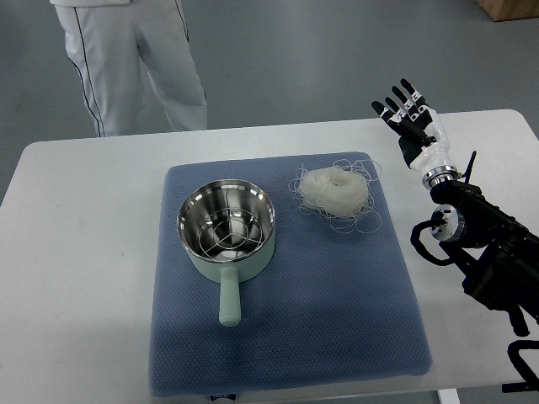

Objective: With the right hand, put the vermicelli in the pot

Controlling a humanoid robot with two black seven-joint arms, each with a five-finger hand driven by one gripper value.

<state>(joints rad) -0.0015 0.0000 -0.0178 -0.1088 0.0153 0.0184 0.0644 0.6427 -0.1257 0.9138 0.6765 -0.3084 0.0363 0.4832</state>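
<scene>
The right hand (pixel 410 116) is above the far right part of the white surface (pixel 76 219), with its fingers (pixel 394 106) spread and released, and it holds nothing. Its black arm comes in from the right edge of the picture. The vermicelli (pixel 335 190) lies as a loose white nest on the blue mat (pixel 337 311), well apart from the hand and just to the right of the pot (pixel 227 229). The pot is pale green with a shiny metal inside; its handle points toward the near edge of the mat. A person (pixel 135 59) in light trousers stands behind the surface at the far left.
</scene>
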